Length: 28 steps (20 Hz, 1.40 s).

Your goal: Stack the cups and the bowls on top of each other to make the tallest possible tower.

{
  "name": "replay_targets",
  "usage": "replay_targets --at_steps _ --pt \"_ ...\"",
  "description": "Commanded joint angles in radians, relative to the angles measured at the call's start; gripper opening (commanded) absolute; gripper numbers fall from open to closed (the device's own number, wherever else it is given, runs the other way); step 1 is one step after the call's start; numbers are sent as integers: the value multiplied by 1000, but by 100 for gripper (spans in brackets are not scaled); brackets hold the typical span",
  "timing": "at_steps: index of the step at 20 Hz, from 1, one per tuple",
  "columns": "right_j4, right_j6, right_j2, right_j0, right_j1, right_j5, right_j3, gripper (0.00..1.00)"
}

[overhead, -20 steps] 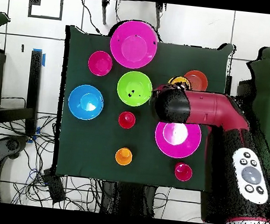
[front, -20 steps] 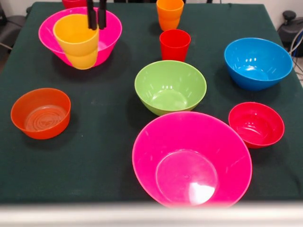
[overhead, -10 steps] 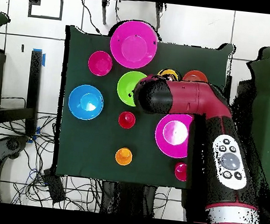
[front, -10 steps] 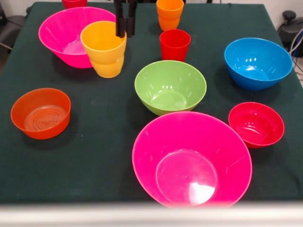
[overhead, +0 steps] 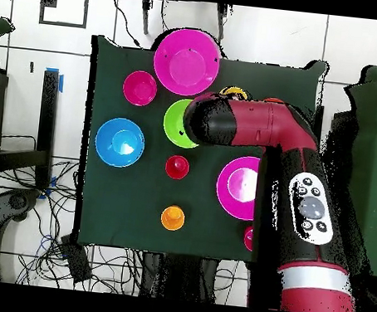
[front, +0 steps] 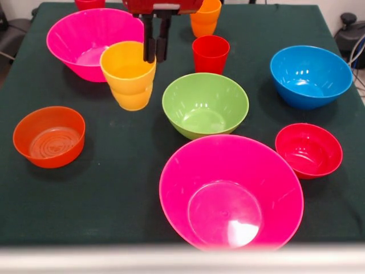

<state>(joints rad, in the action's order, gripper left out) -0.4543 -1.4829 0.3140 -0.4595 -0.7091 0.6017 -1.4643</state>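
My gripper [front: 155, 58] is shut on the right rim of the yellow cup [front: 128, 74] and holds it upright just left of the lime-green bowl [front: 205, 104]. Seen from above, the arm hides the gripper and only a sliver of the yellow cup [overhead: 232, 91] shows. The red cup [front: 210, 54] and the orange cup [front: 204, 20] stand behind the green bowl. One large hot-pink bowl [front: 231, 191] is at the front and the other [front: 91, 40] at the back left. No tower shows: nothing is piled.
The blue bowl [front: 311, 75] is at the right, the small red bowl [front: 308, 149] in front of it. The translucent orange bowl [front: 49, 136] is at the left. A red object [front: 89, 3] shows at the top edge. The arm [overhead: 253, 132] covers the table's right side in the overhead view.
My gripper has carried the yellow cup from over the back pink bowl to the right and lower, to a spot beside the green bowl. The arm has swung across in the overhead view.
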Motion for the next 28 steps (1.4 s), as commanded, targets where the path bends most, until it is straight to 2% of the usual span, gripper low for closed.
replay_targets --at_steps 1,6,13,18,21,28 --pt "6 -152 -30 47 105 10 110 0" --pt "14 -166 -46 74 145 17 157 0" --pt "34 -186 -66 94 159 1 168 0" --pt "63 -214 -85 106 155 4 147 0" --pt "91 -246 -107 117 144 -6 101 0" --pt "131 -268 -142 139 159 -1 85 0"
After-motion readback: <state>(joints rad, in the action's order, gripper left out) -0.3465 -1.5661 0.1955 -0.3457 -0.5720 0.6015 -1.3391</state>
